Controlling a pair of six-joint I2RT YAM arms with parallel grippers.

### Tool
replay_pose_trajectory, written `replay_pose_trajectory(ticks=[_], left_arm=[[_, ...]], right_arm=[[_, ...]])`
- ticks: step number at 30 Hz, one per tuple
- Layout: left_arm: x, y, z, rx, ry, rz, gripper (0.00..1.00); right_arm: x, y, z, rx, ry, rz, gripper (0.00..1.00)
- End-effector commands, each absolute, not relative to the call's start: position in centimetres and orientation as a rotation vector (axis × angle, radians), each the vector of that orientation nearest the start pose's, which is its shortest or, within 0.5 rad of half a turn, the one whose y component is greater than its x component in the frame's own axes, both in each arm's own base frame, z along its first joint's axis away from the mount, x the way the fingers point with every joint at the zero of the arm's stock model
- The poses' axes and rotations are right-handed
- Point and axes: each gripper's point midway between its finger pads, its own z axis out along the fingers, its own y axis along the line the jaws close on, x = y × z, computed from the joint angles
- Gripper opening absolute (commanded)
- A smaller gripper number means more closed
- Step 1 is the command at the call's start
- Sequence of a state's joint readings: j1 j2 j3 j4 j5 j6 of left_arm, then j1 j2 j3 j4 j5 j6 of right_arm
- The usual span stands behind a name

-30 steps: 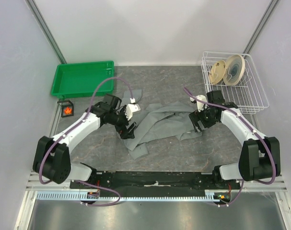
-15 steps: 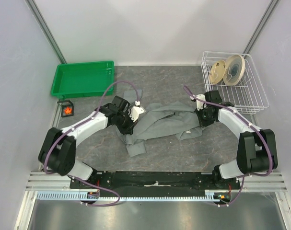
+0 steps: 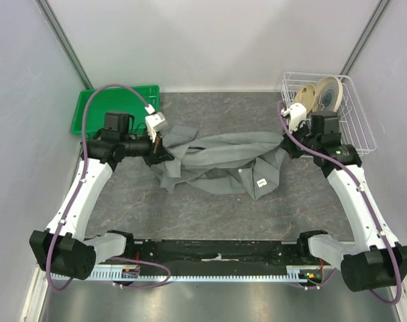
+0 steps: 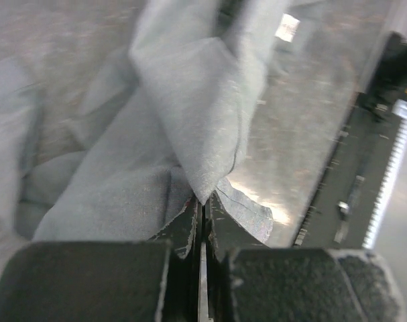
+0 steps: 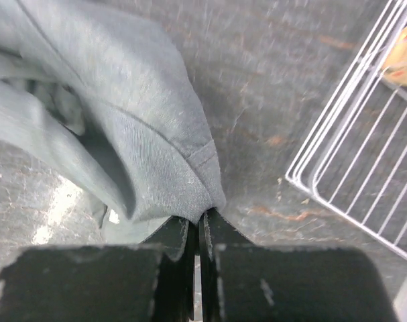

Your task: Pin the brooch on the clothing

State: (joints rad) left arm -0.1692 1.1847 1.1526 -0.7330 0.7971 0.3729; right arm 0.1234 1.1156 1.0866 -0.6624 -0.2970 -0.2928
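The clothing (image 3: 216, 161), a grey shirt with a small white label (image 3: 261, 182), hangs stretched between both arms across the middle of the table. My left gripper (image 3: 161, 144) is shut on its left end; in the left wrist view the jaws (image 4: 202, 201) pinch a fold of grey cloth (image 4: 190, 100). My right gripper (image 3: 287, 144) is shut on the right end, and the right wrist view shows a hemmed edge (image 5: 136, 134) pinched at the fingertips (image 5: 202, 218). The brooch is hidden, with the left arm across the table's left edge.
A green tray (image 3: 116, 111) sits at the back left, partly behind the left arm. A white wire basket (image 3: 354, 137) with round tan discs (image 3: 317, 97) stands at the back right, close to my right gripper; its rim (image 5: 351, 174) shows in the right wrist view.
Both grippers closed on the shirt, then rose and moved slightly toward the back, lifting the crumpled shirt. The left arm now covers the spot where the brooch showed.
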Motion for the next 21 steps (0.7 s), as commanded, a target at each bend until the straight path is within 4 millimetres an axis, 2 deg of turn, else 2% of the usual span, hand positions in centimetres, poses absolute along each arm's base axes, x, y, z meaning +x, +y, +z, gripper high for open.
replay_pose_trajectory(ticks=[1,2,3,4,5,6,7,8,9,11,12,13,14,15,16,17,18,19,20,21], left_arm=[[17.4,-21.5,27.1,1.193,1.830,-1.195,0.02],[16.1,-22.2,27.2,1.248,1.810,-1.201,0.02],[14.3,-22.8,28.0,1.301,1.760,-1.221,0.02],[12.3,-23.7,28.4,1.372,1.705,-1.271,0.02],[11.2,-24.0,29.5,1.385,1.658,-1.345,0.02],[10.8,-24.1,30.2,1.378,1.652,-1.386,0.02],[10.5,-24.2,30.9,1.386,1.629,-1.412,0.02],[9.7,-24.2,32.8,1.408,1.557,-1.452,0.02],[9.5,-24.2,33.7,1.416,1.525,-1.460,0.02],[9.0,-24.1,35.6,1.424,1.460,-1.446,0.02],[8.9,-24.0,35.9,1.416,1.469,-1.451,0.02],[8.9,-23.8,35.9,1.403,1.486,-1.447,0.02],[9.2,-23.7,35.6,1.385,1.521,-1.453,0.02],[9.1,-23.3,34.8,1.366,1.585,-1.473,0.02],[10.2,-22.5,34.0,1.309,1.649,-1.461,0.02],[11.2,-22.0,32.8,1.259,1.721,-1.485,0.02],[11.6,-21.1,31.8,1.208,1.771,-1.500,0.02],[14.2,-19.3,31.1,1.055,1.827,-1.467,0.02],[15.5,-18.3,29.4,0.962,1.898,-1.481,0.02],[16.4,-17.4,28.2,0.901,1.947,-1.463,0.02]], right_arm=[[30.5,7.8,28.1,-0.673,1.996,0.203,0.00],[30.1,7.6,28.9,-0.690,1.988,0.190,0.00],[30.1,7.5,31.2,-0.696,1.940,0.163,0.00],[30.1,7.3,32.2,-0.726,1.916,0.133,0.00],[29.9,7.2,32.3,-0.746,1.934,0.127,0.00],[30.0,7.1,34.6,-0.754,1.888,0.101,0.00],[30.1,7.0,35.4,-0.771,1.874,0.085,0.00],[30.2,7.0,35.5,-0.781,1.886,0.089,0.00],[30.4,7.2,37.2,-0.786,1.850,0.088,0.00],[31.3,8.6,38.3,-0.802,1.834,0.161,0.00],[31.8,9.2,38.4,-0.809,1.836,0.194,0.00],[32.1,10.7,38.2,-0.839,1.838,0.242,0.00],[33.2,12.1,36.7,-0.857,1.887,0.301,0.00],[33.5,13.5,36.7,-0.883,1.884,0.327,0.00],[33.0,16.5,36.0,-0.955,1.874,0.384,0.00],[34.1,18.2,34.0,-0.981,1.915,0.401,0.00],[34.3,19.8,32.9,-1.011,1.927,0.417,0.00],[34.3,22.5,32.1,-1.059,1.905,0.447,0.00],[35.4,24.0,29.2,-1.066,1.978,0.454,0.00],[35.2,26.1,28.0,-1.119,1.982,0.471,0.00]])
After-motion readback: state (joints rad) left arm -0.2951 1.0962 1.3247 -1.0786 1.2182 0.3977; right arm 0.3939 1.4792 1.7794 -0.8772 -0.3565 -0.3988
